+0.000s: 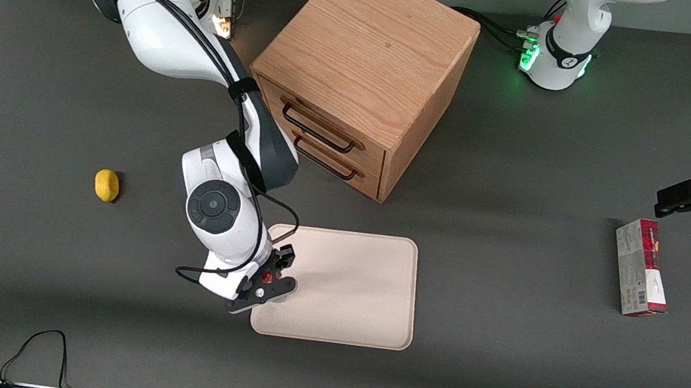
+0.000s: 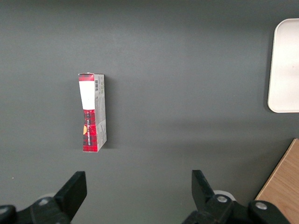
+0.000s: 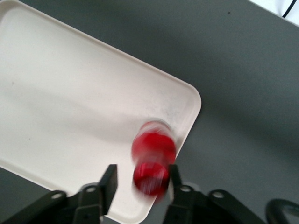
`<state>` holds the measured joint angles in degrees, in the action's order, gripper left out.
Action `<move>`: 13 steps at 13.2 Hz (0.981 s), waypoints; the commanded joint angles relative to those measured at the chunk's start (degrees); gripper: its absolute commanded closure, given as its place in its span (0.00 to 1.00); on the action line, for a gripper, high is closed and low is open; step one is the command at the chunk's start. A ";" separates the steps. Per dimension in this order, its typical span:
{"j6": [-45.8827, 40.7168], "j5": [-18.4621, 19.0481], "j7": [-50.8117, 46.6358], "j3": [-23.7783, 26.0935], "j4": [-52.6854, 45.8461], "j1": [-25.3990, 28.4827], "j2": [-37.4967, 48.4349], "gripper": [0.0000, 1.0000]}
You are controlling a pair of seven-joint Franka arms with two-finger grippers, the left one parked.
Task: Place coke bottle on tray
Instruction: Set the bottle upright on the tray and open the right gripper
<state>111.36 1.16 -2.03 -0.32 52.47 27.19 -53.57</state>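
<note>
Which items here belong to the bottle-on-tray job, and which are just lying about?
In the job: coke bottle between the fingers of the end effector, over a corner of the tray.

Lying about: lemon, wooden drawer cabinet, red-and-white carton toward the parked arm's end.

The working arm (image 1: 217,204) is glossy white with dark grey joint bands; black cables loop along it (one trails loose); the gripper (image 1: 271,278) is black.
</note>
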 commanded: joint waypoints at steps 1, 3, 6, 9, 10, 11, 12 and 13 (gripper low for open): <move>0.17 0.78 -0.87 0.23 -1.76 -0.03 -0.66 0.00; 0.08 0.78 -0.87 0.23 -1.76 0.06 -0.22 0.00; -0.97 0.69 -0.87 0.23 -1.76 0.15 1.88 0.00; -9.99 0.34 -1.05 0.23 -1.76 0.32 8.28 0.00; -12.98 0.42 -0.96 0.23 -1.76 0.24 10.66 0.00; -16.06 0.51 -0.96 0.23 -1.67 -0.03 12.94 0.00; -19.66 0.51 -0.96 0.05 -1.67 -0.12 15.49 0.00; -23.00 0.60 -0.96 -0.03 -1.67 -0.12 17.43 0.00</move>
<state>90.75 1.16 -2.03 -0.34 48.88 27.09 -39.13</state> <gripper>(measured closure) 0.000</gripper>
